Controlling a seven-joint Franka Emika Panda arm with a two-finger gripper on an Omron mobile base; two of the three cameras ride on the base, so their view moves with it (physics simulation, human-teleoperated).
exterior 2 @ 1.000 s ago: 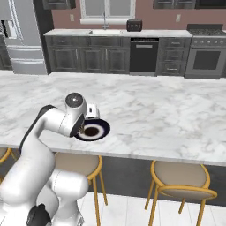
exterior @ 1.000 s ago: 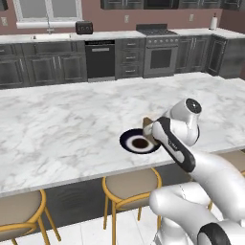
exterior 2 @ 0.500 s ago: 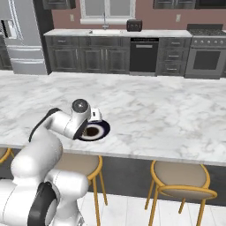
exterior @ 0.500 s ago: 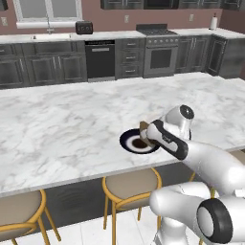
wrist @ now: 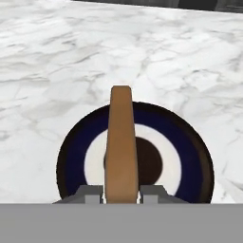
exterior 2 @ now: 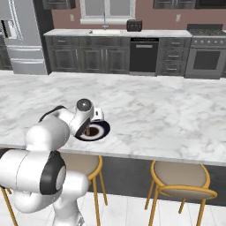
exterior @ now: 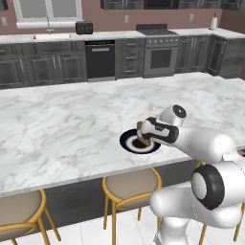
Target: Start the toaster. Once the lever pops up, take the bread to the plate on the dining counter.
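Marble of the dining counter (exterior: pixel 57 129) runs across both base views, cut off at each side, with tan-seated stools (exterior 2: pixel 182 176) tucked under its near edge. On the far worktop the toaster (exterior: pixel 84 27) is small and dark beside the sink; its knobs and lever are too small to make out.

On the counter near its front edge lies the plate (wrist: pixel 190 156), navy rim around a white ring. In the left base view the arm covers its right part, and in the right base view the arm hides its left part. A dark brown disc sits inside the white ring.

Over the plate the gripper (wrist: pixel 121 193) is clenched on the bread (wrist: pixel 121 142), one finger on each flat face. The slice stands on edge, seen edge-on in the hand view, its long axis running straight away from the fingertips across the plate's middle. Whether its lower edge touches the plate cannot be told; its base is hidden at the bottom of the hand view.
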